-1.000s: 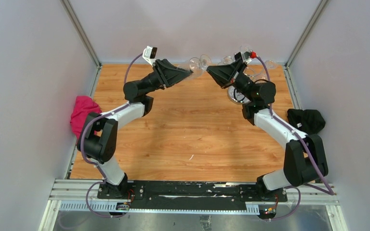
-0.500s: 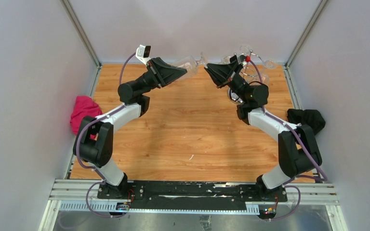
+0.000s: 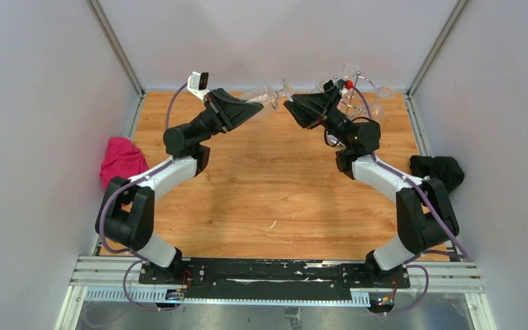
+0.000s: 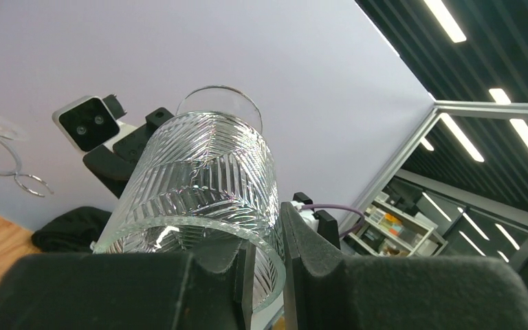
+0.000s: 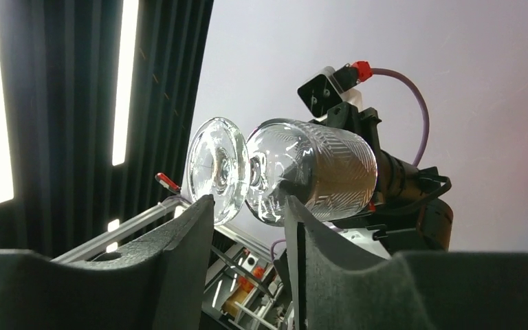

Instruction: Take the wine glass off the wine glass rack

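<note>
The wine glass (image 3: 267, 95), clear with a ribbed bowl, lies sideways in the air off the wine glass rack (image 3: 359, 88), its foot towards the right arm. My left gripper (image 3: 256, 107) is shut on the bowl's rim. In the left wrist view one finger is inside the bowl (image 4: 199, 179) and one outside, at my left gripper (image 4: 267, 230). My right gripper (image 3: 290, 107) is open just right of the foot. In the right wrist view the foot (image 5: 214, 168) and stem sit just beyond my open right gripper (image 5: 247, 206), untouched. The chrome rack stands at the back right, half hidden by the right arm.
Other clear glasses (image 3: 383, 91) hang on the rack's hooks, whose curled wires also show in the left wrist view (image 4: 3, 155). A pink cloth (image 3: 119, 159) lies at the table's left edge, a black cloth (image 3: 437, 171) at the right edge. Walls close in on three sides.
My left gripper has closed on the glass, taking it from my right gripper, and moved it a little left. My right gripper has followed it leftward, now open.
</note>
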Controlling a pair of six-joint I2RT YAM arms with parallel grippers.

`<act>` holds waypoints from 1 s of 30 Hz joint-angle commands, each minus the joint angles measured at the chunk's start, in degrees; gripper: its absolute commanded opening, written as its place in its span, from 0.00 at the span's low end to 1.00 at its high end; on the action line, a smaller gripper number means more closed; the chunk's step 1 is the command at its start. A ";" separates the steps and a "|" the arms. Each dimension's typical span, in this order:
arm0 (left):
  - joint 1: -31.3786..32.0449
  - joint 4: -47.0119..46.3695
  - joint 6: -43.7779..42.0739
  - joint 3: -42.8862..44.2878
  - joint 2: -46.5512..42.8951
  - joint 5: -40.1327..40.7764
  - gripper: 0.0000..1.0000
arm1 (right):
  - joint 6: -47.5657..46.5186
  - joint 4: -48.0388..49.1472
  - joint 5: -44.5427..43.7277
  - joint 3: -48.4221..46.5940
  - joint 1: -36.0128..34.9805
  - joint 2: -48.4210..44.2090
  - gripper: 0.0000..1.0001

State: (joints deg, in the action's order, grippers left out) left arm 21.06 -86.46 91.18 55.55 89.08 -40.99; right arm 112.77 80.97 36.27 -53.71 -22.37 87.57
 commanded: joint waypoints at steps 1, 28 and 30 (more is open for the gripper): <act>0.82 -1.06 -2.43 -1.06 -4.25 4.22 0.00 | -4.94 -0.74 5.66 -0.76 -2.73 -0.91 0.55; -4.98 90.55 -54.55 18.10 -22.22 21.37 0.00 | -30.66 -40.47 14.22 -4.12 6.39 -17.16 0.77; -4.98 97.38 -58.15 22.12 -21.38 25.05 0.00 | -44.97 -57.64 12.42 -8.35 6.31 -21.02 0.79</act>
State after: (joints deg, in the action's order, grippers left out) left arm 16.29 -11.05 48.07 69.60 68.45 -25.82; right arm 93.65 54.68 46.76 -54.63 -16.67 73.89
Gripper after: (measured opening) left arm 0.205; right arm 0.780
